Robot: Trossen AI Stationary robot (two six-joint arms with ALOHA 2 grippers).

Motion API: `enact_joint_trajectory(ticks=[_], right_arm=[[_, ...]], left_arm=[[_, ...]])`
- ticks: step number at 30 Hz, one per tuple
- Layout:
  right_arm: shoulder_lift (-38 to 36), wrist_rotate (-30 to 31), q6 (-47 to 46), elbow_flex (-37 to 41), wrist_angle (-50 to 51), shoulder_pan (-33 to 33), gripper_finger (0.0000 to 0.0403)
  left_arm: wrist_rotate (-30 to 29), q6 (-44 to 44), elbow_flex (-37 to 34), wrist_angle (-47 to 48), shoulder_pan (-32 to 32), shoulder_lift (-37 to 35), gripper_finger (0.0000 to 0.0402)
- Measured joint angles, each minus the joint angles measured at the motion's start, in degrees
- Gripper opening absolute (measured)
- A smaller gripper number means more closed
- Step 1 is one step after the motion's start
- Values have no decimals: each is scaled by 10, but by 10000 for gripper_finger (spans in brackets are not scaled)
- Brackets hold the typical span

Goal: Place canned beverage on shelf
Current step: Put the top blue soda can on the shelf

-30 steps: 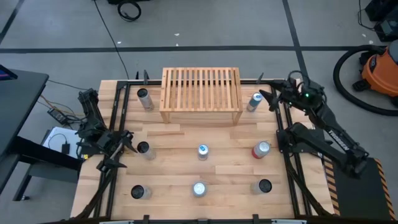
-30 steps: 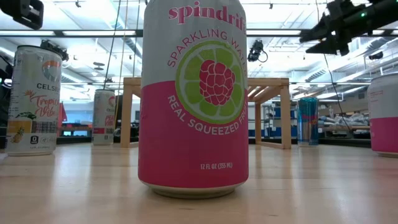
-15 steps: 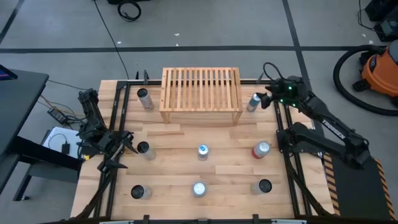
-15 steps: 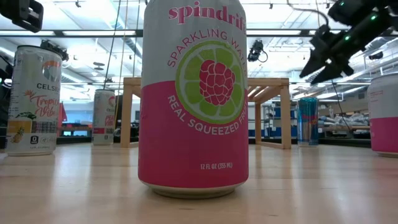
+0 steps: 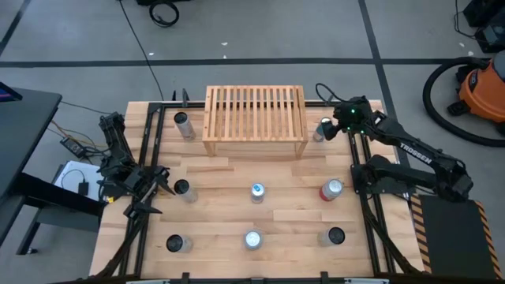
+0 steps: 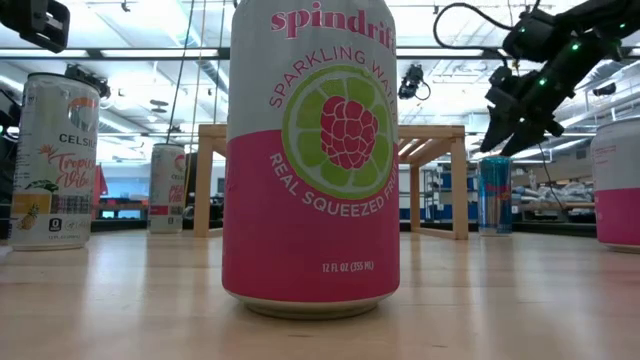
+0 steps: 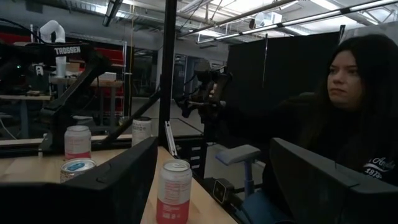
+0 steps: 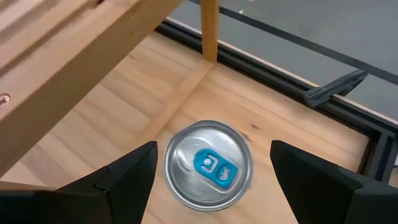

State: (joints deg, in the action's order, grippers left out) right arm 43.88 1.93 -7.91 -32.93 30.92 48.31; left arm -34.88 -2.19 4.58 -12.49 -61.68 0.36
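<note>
At the far right of the surface [image 5: 229, 177], just beside the shelf [image 5: 255, 120], the right gripper [image 5: 331, 126] hangs directly above the blue-tabbed can [image 8: 208, 165]; its jaws stand wide open to either side of the can's top, holding nothing; the can stands upright near the shelf's leg; at the left edge the left gripper [image 5: 155, 189] waits beside a dark-topped can [image 5: 182, 188], jaws partly open and empty.

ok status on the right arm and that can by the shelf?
Right gripper open, above blue-tab can beside shelf. Not gripped. Left gripper idle at left edge.
</note>
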Motion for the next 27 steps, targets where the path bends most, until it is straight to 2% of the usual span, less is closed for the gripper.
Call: enact_joint_trajectory(ticks=[6, 12, 21, 27], right_arm=[[24, 3, -4, 0, -5, -13, 323], [48, 49, -14, 0, -8, -19, 323], [64, 42, -11, 0, -3, -19, 322], [65, 42, -9, 0, -3, -28, 285]], left_arm=[[0, 0, 0, 1, 0, 0, 314], [0, 0, 0, 4, 0, 0, 314], [0, 0, 0, 4, 0, 0, 314], [0, 0, 0, 4, 0, 0, 314]])
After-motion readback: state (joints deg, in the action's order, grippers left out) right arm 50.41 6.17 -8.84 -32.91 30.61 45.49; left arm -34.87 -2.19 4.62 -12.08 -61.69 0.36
